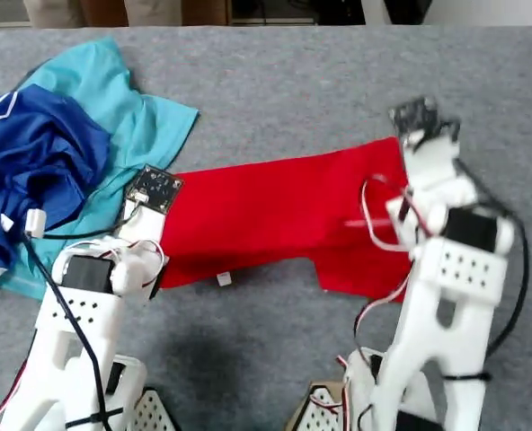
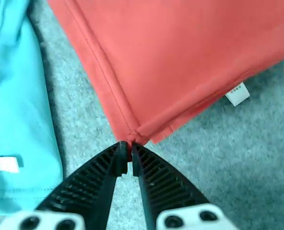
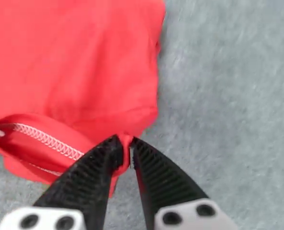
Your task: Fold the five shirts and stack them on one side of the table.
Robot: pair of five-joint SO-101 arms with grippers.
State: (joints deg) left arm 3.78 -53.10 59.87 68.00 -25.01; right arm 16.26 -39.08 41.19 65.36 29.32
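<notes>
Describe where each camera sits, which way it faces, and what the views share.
High view: fixed above the table, looking down at the red shirt, teal shirt and blue shirt; left arm and right arm show.
Left wrist view: on its arm's wrist, looking along the left gripper, shut on the red shirt's corner.
Right wrist view: on its arm's wrist, looking along the right gripper, shut on the red shirt's edge.
Shared: all show the red shirt; high and left wrist views also the teal shirt.
</notes>
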